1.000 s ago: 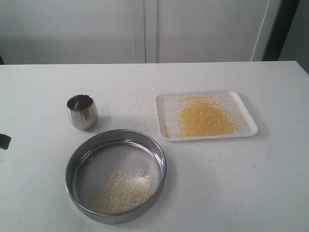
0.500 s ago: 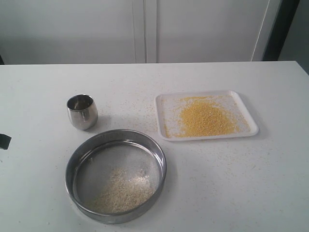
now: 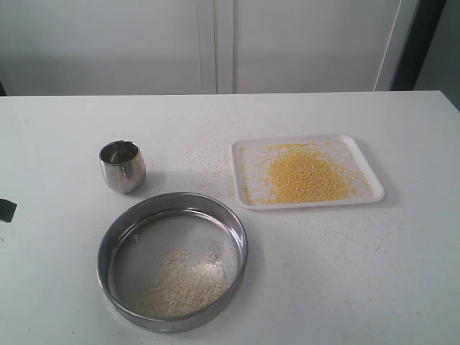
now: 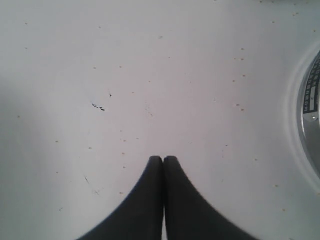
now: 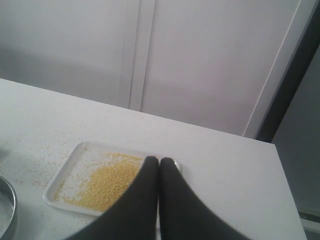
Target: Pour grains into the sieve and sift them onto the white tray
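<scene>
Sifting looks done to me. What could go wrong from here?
The yellow grains spread almost to the low rim of the white tray, so a nudge may spill them. The sieve holds pale flakes; tilting it near the tray could remix them. The steel cup stands close beside the sieve and could be knocked.

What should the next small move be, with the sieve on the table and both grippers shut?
Probably none beyond parking both arms. The yellow meal lies heaped on the white tray, only pale flakes show in the sieve, and the left gripper and right gripper are shut on nothing. The sifting looks done.
</scene>
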{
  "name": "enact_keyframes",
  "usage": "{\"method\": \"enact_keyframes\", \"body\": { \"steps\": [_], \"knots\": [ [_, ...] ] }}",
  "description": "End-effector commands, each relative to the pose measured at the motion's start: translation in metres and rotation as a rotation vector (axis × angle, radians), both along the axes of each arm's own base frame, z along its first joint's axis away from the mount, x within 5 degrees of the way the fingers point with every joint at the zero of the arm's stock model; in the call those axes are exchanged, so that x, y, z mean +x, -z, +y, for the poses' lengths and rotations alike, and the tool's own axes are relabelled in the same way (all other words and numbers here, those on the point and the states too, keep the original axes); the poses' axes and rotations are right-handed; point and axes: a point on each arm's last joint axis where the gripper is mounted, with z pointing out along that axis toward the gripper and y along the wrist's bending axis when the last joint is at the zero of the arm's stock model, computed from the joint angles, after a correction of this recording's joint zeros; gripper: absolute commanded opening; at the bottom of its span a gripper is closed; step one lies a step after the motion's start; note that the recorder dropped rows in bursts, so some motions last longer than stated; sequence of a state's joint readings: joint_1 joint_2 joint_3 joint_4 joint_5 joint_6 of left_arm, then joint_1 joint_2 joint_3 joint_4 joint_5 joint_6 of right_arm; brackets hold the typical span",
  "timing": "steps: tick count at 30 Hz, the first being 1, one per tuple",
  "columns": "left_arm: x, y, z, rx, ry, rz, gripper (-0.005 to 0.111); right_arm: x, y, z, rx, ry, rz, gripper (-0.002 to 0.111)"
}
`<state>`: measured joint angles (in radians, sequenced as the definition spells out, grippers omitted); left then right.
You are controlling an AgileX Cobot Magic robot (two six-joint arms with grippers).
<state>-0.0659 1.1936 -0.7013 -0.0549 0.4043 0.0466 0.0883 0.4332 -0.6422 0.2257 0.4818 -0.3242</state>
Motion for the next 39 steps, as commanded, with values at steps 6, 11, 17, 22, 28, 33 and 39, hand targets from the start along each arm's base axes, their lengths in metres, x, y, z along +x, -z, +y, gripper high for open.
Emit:
{"method": "enact_keyframes", "body": {
  "steps": [6, 11, 17, 22, 28, 33, 39],
  "knots": [
    [-0.002, 0.0, 0.001, -0.004, -0.005, 0.005, 0.0, -0.006, -0.002, -0.006, 0.067, 0.069, -0.031, 0.0],
    [-0.002, 0.0, 0.001, -0.004, -0.005, 0.005, 0.0, -0.019, -0.005, -0.01, 0.072, 0.095, -0.07, 0.0],
    [-0.002, 0.0, 0.001, -0.004, -0.005, 0.005, 0.0, -0.028, 0.007, -0.011, 0.089, 0.105, -0.052, 0.0],
    [-0.002, 0.0, 0.001, -0.004, -0.005, 0.005, 0.0, -0.03, 0.031, -0.011, 0.085, 0.106, -0.021, 0.0],
    [-0.002, 0.0, 0.001, -0.004, -0.005, 0.005, 0.0, -0.034, 0.058, -0.012, 0.09, 0.106, -0.058, 0.0],
    [-0.002, 0.0, 0.001, -0.004, -0.005, 0.005, 0.0, -0.034, 0.083, -0.012, 0.087, 0.107, -0.034, 0.0],
    [-0.002, 0.0, 0.001, -0.004, -0.005, 0.005, 0.0, -0.034, 0.105, -0.012, 0.088, 0.108, -0.029, 0.0]
  ]
}}
